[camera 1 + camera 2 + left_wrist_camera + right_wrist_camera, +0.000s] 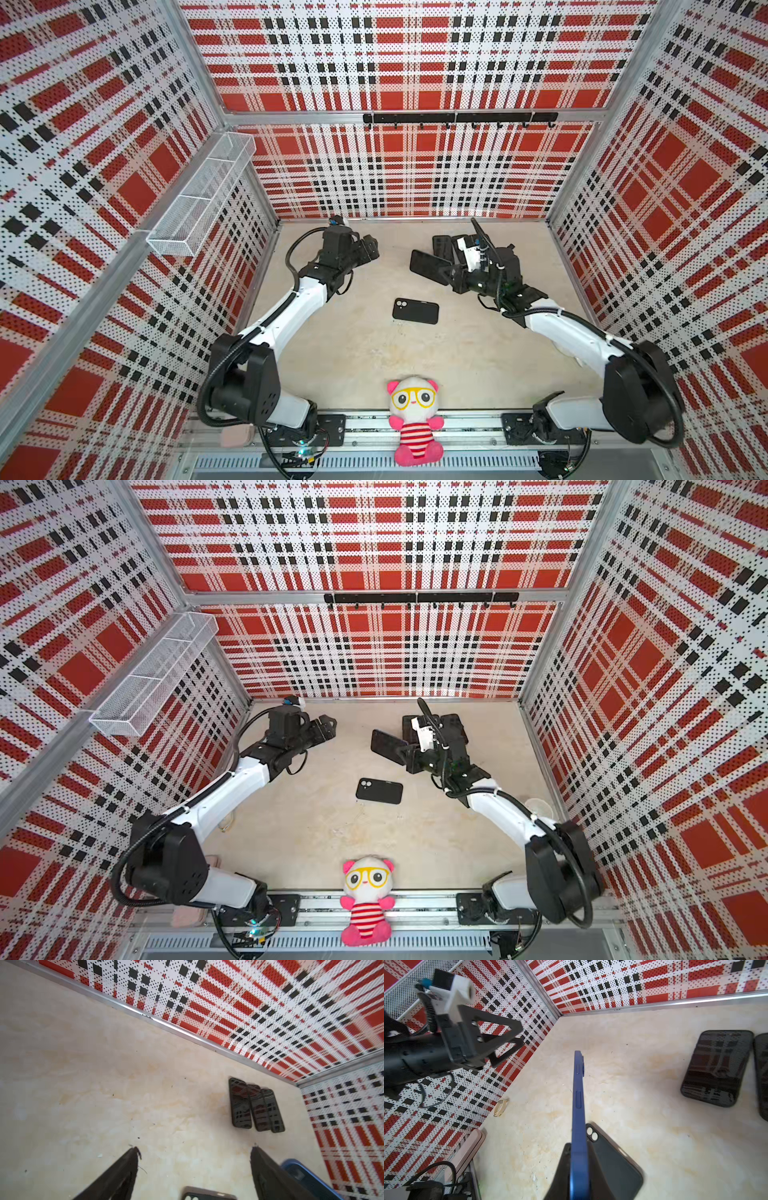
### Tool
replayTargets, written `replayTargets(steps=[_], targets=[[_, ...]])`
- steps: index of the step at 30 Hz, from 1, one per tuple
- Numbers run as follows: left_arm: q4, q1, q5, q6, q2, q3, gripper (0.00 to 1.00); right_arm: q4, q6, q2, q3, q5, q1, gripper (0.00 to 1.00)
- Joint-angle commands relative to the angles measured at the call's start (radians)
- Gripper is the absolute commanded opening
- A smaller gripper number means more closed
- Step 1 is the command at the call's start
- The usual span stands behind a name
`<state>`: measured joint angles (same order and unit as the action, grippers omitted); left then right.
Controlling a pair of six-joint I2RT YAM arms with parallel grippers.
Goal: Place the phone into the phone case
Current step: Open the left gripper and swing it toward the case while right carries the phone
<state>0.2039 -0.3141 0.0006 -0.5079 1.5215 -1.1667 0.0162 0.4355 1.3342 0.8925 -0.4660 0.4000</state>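
Blue phone (578, 1105) right up close, pinched edge-on in the right gripper (579, 1147), jaws clamped, raised just beyond the phone case (415, 311) lying flat on the table (374, 365). The left gripper (195, 1148) hangs left of that case, jaws spread wide, gripping nothing.
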Motion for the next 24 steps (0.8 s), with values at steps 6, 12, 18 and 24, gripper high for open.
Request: replayTargets(steps=[6,12,18,24], targets=[[0.164,-0.023,0.119,0.244,0.176,-0.134,0.82,-0.548,-0.076,-0.057,0.16,-0.145,-0.156,0.0],[0.246,-0.023,0.287,0.299,0.279,-0.127,0.77,-0.728,-0.107,0.018,0.191,-0.298,-0.255,0.0],[0.285,-0.025,0.375,0.309,0.345,-0.103,0.65,-0.735,-0.108,0.124,0.203,-0.383,-0.257,0.0],[0.266,-0.032,0.43,0.305,0.367,-0.08,0.65,-0.666,-0.065,0.248,0.22,-0.434,-0.218,0.0]])
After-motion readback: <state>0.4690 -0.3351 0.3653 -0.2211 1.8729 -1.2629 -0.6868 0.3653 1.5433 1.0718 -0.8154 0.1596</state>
